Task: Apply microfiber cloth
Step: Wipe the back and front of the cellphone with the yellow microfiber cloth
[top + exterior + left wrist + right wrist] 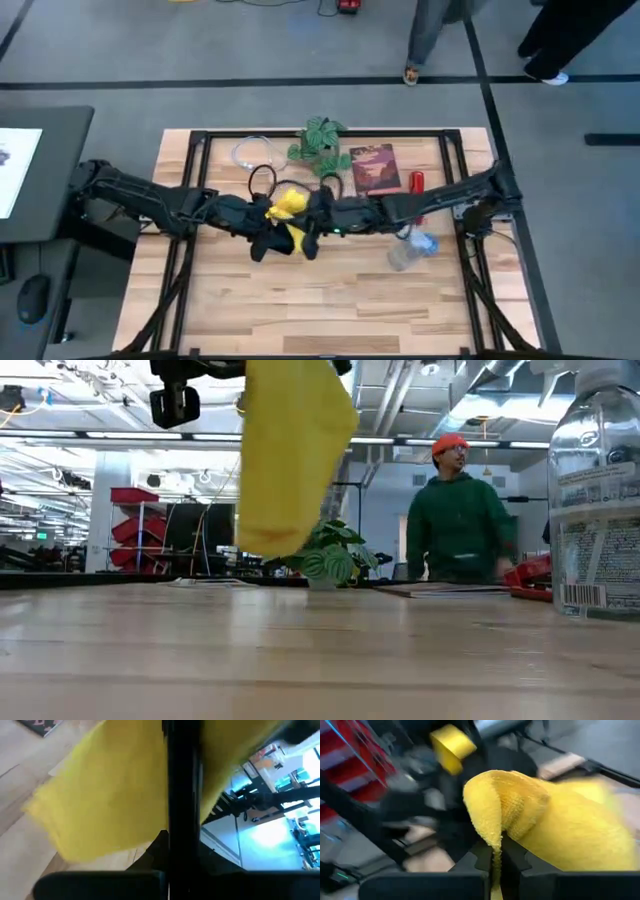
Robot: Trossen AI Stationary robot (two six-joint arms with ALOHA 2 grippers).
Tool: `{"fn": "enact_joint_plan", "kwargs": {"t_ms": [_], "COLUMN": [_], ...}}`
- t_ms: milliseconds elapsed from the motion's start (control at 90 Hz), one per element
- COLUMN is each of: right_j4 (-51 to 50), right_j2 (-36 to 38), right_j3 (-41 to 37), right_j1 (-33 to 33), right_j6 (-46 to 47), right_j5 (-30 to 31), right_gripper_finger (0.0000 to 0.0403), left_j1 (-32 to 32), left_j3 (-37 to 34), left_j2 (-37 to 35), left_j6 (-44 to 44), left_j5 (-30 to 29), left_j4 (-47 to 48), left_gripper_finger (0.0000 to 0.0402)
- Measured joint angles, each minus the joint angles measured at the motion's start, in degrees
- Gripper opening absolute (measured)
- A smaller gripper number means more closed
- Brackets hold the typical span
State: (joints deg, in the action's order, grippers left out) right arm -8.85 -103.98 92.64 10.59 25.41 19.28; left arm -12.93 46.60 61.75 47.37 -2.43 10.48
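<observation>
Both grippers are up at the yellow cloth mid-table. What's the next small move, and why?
Probably keep the microfiber cloth up and work it against the black part at the left gripper. In the low view it hangs clear above the wood. The right gripper is pinched on a fold of it, and the left gripper is against it too, so the hold looks secure enough to work it slowly.

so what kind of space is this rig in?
Looks like an open industrial lab or workshop, probably. The low view shows exposed ceiling ducts, red storage bins on racks, and a person standing behind the wooden table.
</observation>
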Motion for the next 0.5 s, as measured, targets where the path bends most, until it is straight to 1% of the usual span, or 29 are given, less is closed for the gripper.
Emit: {"fn": "enact_joint_plan", "kwargs": {"t_ms": [100,189,256,311,356,411,500], "right_j4": [-6.9,-10.9,-13.1,-14.2,-14.3,-13.7,-13.4], "right_j2": [-2.1,-2.7,-2.8,-2.6,-2.2,-1.8,-1.7], "right_j3": [5.1,7.7,8.7,9.2,9.3,9.4,9.4], "right_j1": [-0.9,-1.4,-1.5,-1.4,-1.4,-1.4,-1.2], "right_j6": [-0.5,-2.0,-2.8,-3.0,-3.9,-5.8,-9.3], "right_j5": [-0.9,-1.8,0.2,3.3,4.5,4.1,1.3], "right_gripper_finger": [0.0000,0.0000,0.0000,0.0000,0.0000,0.0000,0.0000], "left_j1": [-0.2,-0.5,-0.9,-0.9,-0.9,-0.9,-0.6], "left_j3": [0.4,1.0,1.1,1.3,1.3,1.4,1.5], "left_j2": [0.1,0.1,0.1,0.1,0.1,0.1,0.0], "left_j6": [-0.5,-1.4,-1.8,-1.7,-1.5,-1.2,-1.0], "left_j5": [0.3,0.7,0.3,-0.1,-0.4,-0.7,-0.3], "left_j4": [-0.6,-0.1,-0.1,-0.4,-0.7,-0.9,-1.5], "left_gripper_finger": [0.0007,0.0007,0.0007,0.0007,0.0007,0.0007,0.0007]}}
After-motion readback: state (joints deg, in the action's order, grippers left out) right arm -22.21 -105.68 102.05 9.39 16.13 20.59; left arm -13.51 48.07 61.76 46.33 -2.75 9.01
